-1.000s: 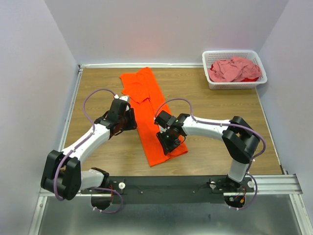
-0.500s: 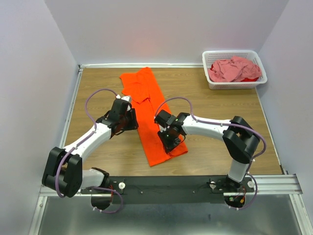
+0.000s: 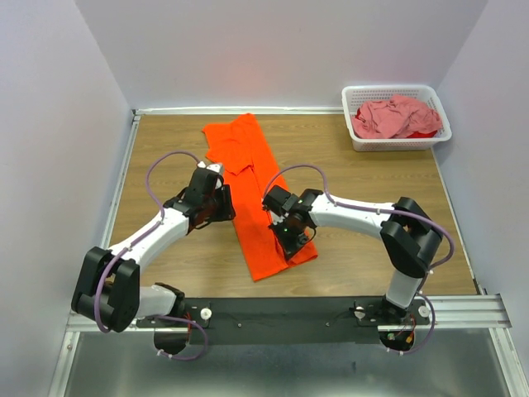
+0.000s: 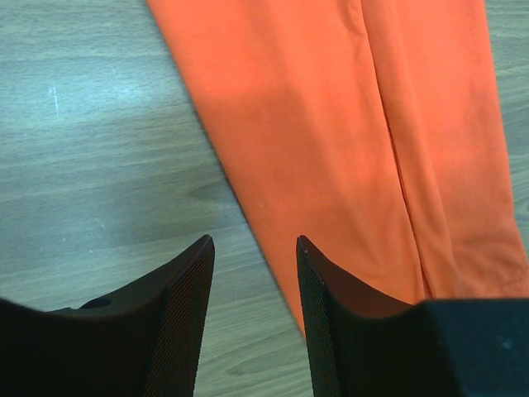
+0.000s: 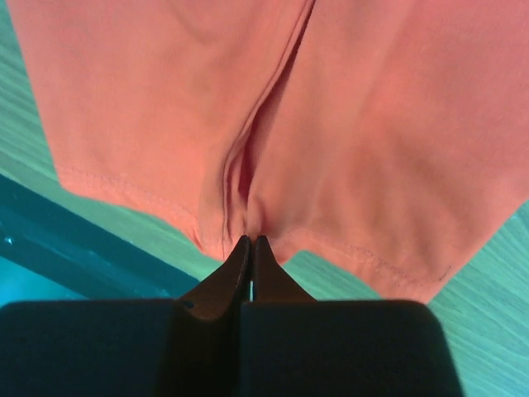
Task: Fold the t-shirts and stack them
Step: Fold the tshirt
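- Orange t-shirt (image 3: 250, 184): lies flat on the desk (image 3: 364, 186) between the two arms as a long narrow strip, running from the far left toward the near centre. Both sides appear turned in lengthwise, and a crease runs down the strip in the wrist views.
- Right fingers (image 5: 250, 241): pressed together with no gap at the near hem of the strip, where a small ridge of orange cloth converges on their tips. They appear to pinch that pucker of the hem.
- Left fingers (image 3: 220, 207): parted and holding nothing. They sit low over the strip's left edge about midway along it, one finger above bare wood and the other above cloth.
- Pink t-shirt (image 3: 388, 116): crumpled in the white basket (image 3: 395, 88) at the far right corner, well apart from the arms, with a patch of red cloth showing beside it.
- Progress, as judged: the lengthwise fold of the first shirt looks done, and the crosswise fold, bringing the hem toward the collar, is not yet made.
- Left to do, as judged: finish this shirt, take out and fold the basket's contents, then stack. No stack exists yet, so the task appears well under half complete.
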You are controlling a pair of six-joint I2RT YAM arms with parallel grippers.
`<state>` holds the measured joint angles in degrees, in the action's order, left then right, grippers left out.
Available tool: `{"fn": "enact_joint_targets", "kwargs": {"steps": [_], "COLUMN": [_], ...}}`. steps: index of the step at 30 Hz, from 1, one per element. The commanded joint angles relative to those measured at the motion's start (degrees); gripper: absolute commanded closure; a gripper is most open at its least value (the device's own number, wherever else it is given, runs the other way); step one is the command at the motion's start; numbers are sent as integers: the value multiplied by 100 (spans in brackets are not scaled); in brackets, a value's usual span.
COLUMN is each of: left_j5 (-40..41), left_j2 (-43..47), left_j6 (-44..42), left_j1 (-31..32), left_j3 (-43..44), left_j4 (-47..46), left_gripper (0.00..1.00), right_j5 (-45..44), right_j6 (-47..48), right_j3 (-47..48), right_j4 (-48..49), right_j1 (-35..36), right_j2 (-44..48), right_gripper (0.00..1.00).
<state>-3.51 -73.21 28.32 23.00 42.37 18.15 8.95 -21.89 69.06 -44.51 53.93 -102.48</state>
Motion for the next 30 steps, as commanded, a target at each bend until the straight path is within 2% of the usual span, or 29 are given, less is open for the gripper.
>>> {"fn": "enact_joint_targets", "kwargs": {"steps": [1,8,9,17,18,21,23,26,28,29,30], "left_j5": [-194,-255,-256,-265,-273,-326,-422,-510,-414,-423,-423], "left_j2": [-9,61,79,149,167,272,307,281,202,176,141], "left_j6": [16,121,130,297,332,464,491,473,456,447,447], "left_j1": [37,116,177,380,380,406,450,442,442,450,442], "left_j3": [-132,-229,-247,-457,-492,-642,-695,-730,-739,-722,-721], "left_j4": [-22,30,30,30,39,-13,-75,-180,-207,-207,-207], "left_gripper": [48,47,47,45,45,44,43,42,42,42,42], "right_j5": [212,423,423,503,407,-32,-305,-613,-693,-641,-431], "right_j6": [132,247,247,211,194,10,-87,-237,-289,-307,-333], "right_j3": [20,11,11,354,380,442,389,284,284,292,293], "right_j4": [-339,-330,-304,-180,-181,-233,-251,-216,-163,-111,-32], "right_j1": [65,100,117,161,161,161,135,74,65,65,65], "right_j2": [210,44,0,-142,-106,96,201,342,334,325,316], "right_gripper": [97,96,93,68,59,45,40,38,40,43,51]}}
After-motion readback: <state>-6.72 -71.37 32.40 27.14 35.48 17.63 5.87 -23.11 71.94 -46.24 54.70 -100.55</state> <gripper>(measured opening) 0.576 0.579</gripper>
